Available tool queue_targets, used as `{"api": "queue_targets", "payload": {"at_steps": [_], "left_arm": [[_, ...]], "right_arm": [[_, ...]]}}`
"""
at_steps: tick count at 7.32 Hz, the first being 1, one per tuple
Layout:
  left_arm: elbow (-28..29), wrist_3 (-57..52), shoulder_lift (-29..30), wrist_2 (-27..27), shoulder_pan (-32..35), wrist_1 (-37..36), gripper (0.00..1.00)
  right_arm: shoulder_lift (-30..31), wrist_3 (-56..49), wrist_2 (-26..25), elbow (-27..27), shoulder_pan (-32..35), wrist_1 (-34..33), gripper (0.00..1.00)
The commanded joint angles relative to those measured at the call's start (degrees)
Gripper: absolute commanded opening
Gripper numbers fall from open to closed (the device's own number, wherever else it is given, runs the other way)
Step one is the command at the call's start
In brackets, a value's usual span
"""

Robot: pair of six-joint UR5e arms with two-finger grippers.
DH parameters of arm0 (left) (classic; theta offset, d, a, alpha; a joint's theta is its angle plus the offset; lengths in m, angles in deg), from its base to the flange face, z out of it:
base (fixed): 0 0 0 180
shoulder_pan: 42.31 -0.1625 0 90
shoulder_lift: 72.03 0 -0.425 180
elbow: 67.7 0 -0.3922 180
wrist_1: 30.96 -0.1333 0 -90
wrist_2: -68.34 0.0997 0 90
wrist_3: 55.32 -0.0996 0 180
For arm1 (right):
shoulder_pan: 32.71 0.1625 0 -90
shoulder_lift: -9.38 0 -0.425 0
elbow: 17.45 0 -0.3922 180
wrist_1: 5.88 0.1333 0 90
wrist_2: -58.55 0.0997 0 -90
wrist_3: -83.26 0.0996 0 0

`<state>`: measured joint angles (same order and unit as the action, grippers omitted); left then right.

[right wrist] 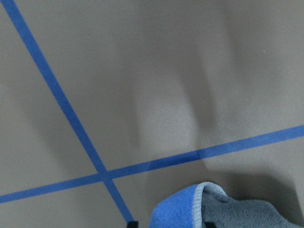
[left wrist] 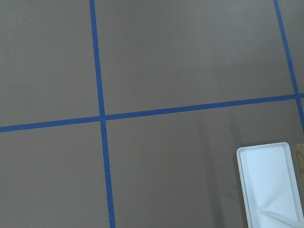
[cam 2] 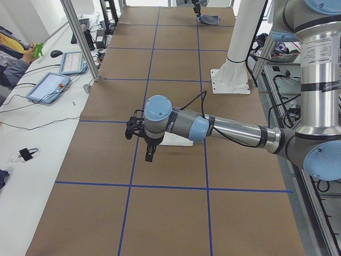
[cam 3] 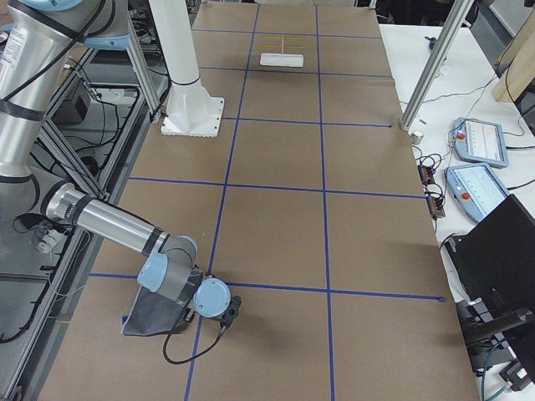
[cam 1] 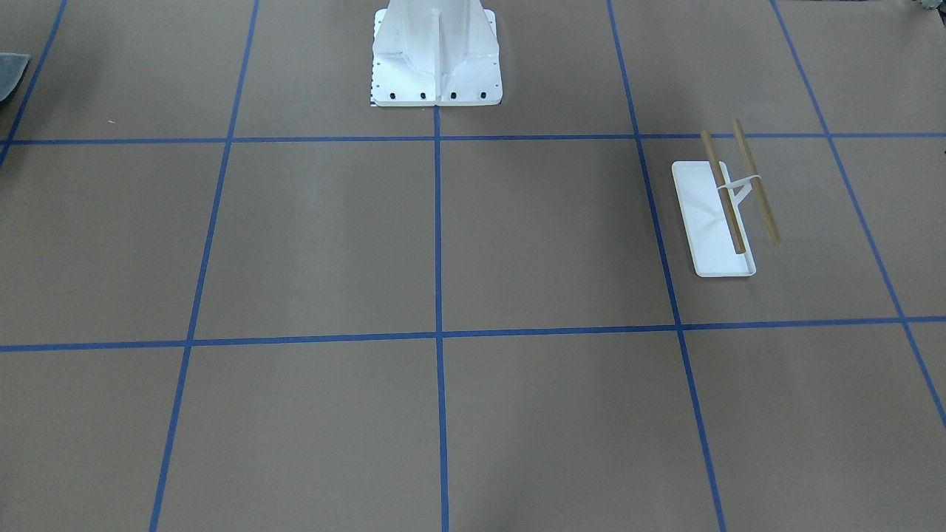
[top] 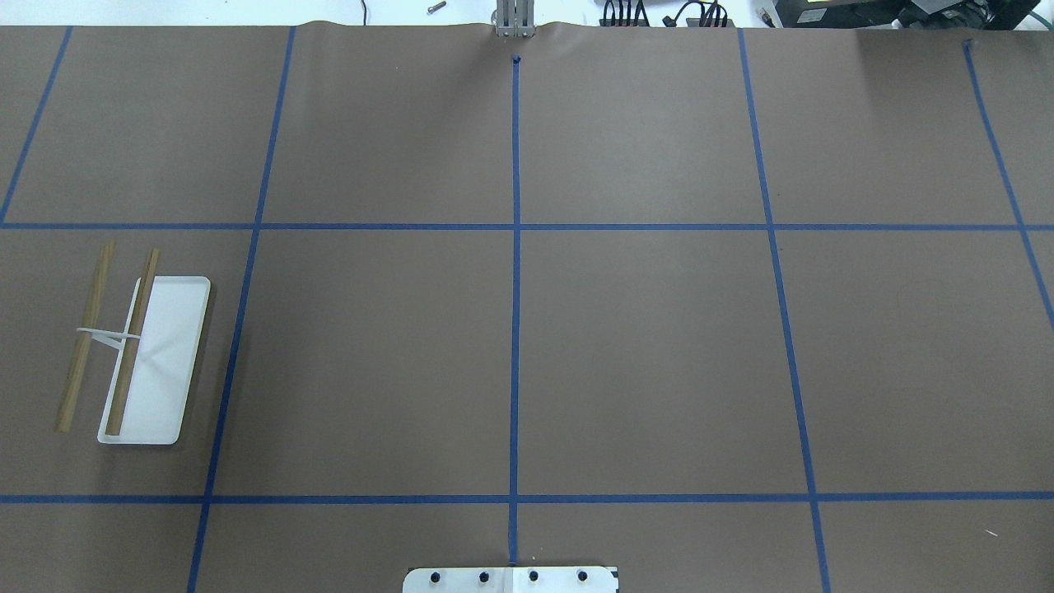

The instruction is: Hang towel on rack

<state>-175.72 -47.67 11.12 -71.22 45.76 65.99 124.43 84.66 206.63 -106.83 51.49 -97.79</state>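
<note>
The rack (top: 140, 354) stands on the table's left side, a white tray base with two brown rods (cam 1: 728, 193); it is small and far in the exterior right view (cam 3: 282, 54). My left gripper (cam 2: 149, 153) hovers just in front of it, and I cannot tell whether it is open or shut. Its wrist camera catches most of the tray. The towel (cam 3: 150, 315) lies grey side up at the table's far right end, under my right arm. My right gripper (cam 3: 231, 310) is beside it, part open. A blue-and-grey towel edge (right wrist: 213, 209) fills the right wrist view's bottom.
The white bolted robot pedestal (cam 1: 436, 55) stands mid-table at the robot's edge. Blue tape lines (top: 515, 329) grid the brown table cover. Tablets and cables (cam 3: 476, 138) lie on the white bench beyond the operators' edge, beside an aluminium post (cam 3: 435, 63).
</note>
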Motion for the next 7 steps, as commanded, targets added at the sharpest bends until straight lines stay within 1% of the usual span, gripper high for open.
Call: {"api": "queue_targets", "payload": {"at_steps": [1, 2, 3, 4, 5, 6, 7], "left_arm": [[0.2, 0.0, 0.0, 0.0, 0.0, 0.0, 0.98], [0.1, 0.0, -0.1, -0.1, 0.0, 0.0, 0.98], [0.0, 0.1, -0.1, -0.1, 0.0, 0.0, 0.98], [0.0, 0.1, -0.1, -0.1, 0.0, 0.1, 0.98], [-0.1, 0.1, -0.1, -0.1, 0.1, 0.1, 0.98], [-0.1, 0.1, -0.2, -0.1, 0.1, 0.1, 0.98], [-0.1, 0.1, -0.2, -0.1, 0.1, 0.1, 0.98]], "right_arm": [[0.0, -0.3, -0.7, -0.8, 0.0, 0.1, 0.87], [0.0, -0.1, -2.0, -0.9, 0.0, 0.1, 0.98], [0.1, -0.3, -2.1, -0.3, 0.0, 0.1, 0.97], [0.1, -0.5, -2.0, 0.4, 0.0, 0.0, 0.93], [0.1, -0.5, -1.7, 0.8, 0.0, -0.1, 0.90], [0.1, -0.5, -1.5, 0.9, 0.0, -0.2, 0.79], [0.1, -0.4, -1.5, 1.3, 0.0, -0.2, 0.66]]}}
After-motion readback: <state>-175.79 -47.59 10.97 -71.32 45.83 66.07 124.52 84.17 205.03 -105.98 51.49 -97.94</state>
